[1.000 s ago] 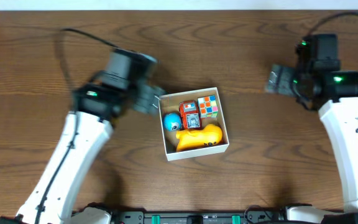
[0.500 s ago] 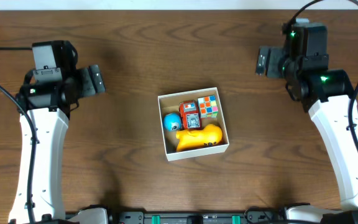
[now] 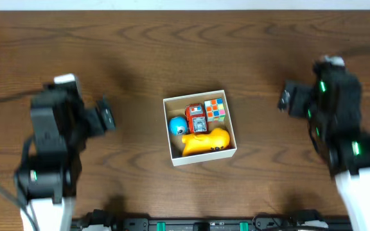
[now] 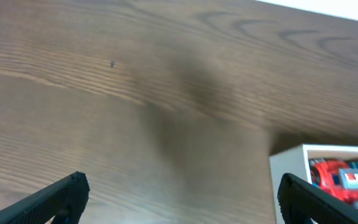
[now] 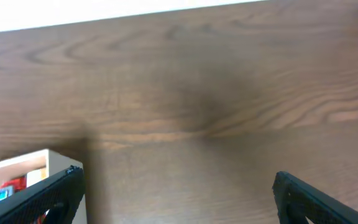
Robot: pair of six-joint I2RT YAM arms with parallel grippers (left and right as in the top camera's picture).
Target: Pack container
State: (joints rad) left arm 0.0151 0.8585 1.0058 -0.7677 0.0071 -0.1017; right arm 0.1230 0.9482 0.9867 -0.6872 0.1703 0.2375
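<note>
The container (image 3: 174, 157), a square white-walled box, sits at the table's middle. It holds a blue ball (image 3: 176, 126), a red toy (image 3: 196, 119), a colourful cube (image 3: 215, 109) and a yellow toy (image 3: 205, 142). My left gripper (image 3: 106, 117) is open and empty, well left of the box. My right gripper (image 3: 286, 99) is open and empty, well right of it. The box's white wall shows at the right edge of the left wrist view (image 4: 288, 165) and at the left edge of the right wrist view (image 5: 17, 165).
Bare brown wood table (image 3: 185, 51) lies all around the box. The table's far edge meets a white surface at the top of the overhead view.
Both arms have drawn back toward the near side of the table. The left arm had earlier pulled away from the box to the left. The box and toys have not moved.
</note>
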